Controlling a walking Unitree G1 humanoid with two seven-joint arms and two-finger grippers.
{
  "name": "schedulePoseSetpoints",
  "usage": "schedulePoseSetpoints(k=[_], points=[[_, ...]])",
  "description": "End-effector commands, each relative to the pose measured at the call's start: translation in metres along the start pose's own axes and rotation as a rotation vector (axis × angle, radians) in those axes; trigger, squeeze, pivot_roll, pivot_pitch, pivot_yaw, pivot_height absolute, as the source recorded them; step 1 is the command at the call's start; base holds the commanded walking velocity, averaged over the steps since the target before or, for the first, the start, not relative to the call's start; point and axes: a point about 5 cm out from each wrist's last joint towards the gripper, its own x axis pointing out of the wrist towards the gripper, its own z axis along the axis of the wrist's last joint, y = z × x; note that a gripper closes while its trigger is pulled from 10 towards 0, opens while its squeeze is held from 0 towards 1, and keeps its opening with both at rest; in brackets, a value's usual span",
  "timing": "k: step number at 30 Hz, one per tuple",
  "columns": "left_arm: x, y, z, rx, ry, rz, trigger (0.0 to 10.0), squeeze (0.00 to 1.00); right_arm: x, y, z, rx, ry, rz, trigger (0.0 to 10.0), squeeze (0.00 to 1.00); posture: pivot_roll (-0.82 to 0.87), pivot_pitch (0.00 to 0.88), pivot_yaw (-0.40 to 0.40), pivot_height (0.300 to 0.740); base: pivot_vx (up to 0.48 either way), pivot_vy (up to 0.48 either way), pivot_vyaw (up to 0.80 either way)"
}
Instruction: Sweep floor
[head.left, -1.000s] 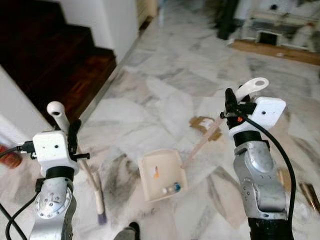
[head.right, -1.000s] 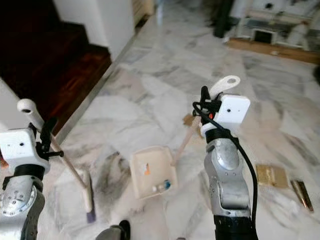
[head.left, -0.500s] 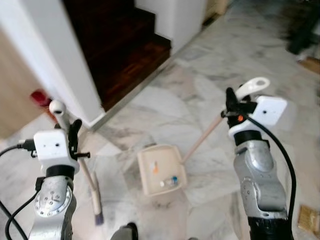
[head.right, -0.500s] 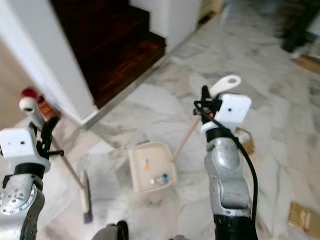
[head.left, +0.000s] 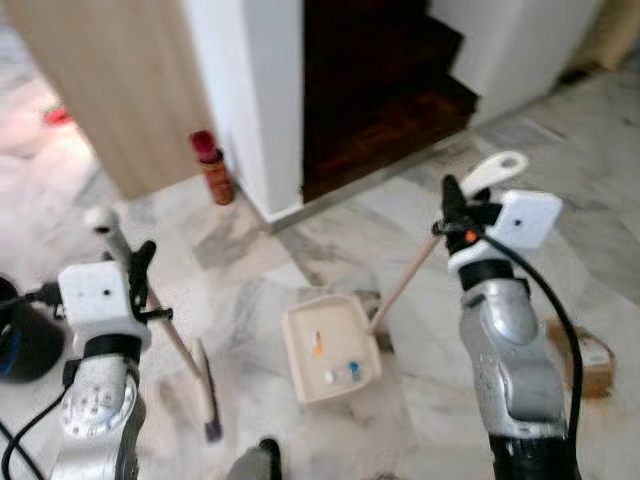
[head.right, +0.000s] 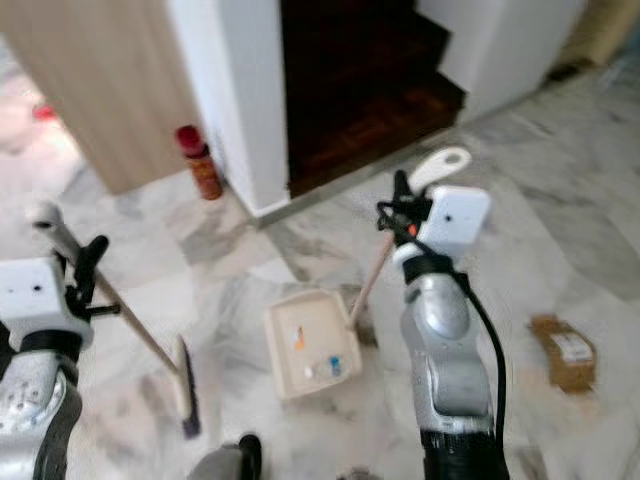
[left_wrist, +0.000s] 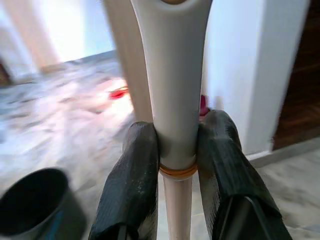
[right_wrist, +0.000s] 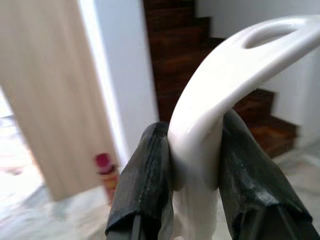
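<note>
The left tool (left_wrist: 172, 165) is clamped on the broom (head.left: 178, 340) near its top, the right tool (right_wrist: 192, 170) on the dustpan handle (head.left: 405, 285). Both look light, stiff and smooth, so a grip high on each shaft seems right. The broom's bristles touch the marble floor (head.left: 250, 270) just beside the dustpan (head.left: 328, 345), which holds scraps.

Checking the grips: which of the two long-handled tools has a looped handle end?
The dustpan, held by the right gripper; its handle ends in an open loop. The broom in the left gripper has a rounded end with a hole in it.
</note>
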Motion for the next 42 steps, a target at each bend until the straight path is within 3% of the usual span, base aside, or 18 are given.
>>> schedulePoseSetpoints(k=[1, 11, 42], points=[[-0.0023, 0.0011, 0.0079, 0.015, -0.038, 0.013, 10.0, 0.00, -0.0007, -0.0026, 0.0092, 0.018, -0.045, -0.006, 10.0, 0.00, -0.03, 0.215, -0.037, 0.740, 0.000, 0.000, 0.80], [-0.0041, 0.0005, 0.0064, 0.005, -0.029, 0.016, 10.0, 0.00, -0.0006, -0.0033, 0.0088, 0.055, -0.045, -0.019, 10.0, 0.00, -0.02, 0.192, -0.040, 0.740, 0.000, 0.000, 0.28], [-0.0070, 0.0009, 0.0052, 0.008, -0.020, 0.017, 10.0, 0.00, 0.0004, -0.0104, 0.0061, 0.149, -0.006, -0.083, 10.0, 0.00, -0.02, 0.173, -0.045, 0.740, 0.000, 0.344, 0.00]])
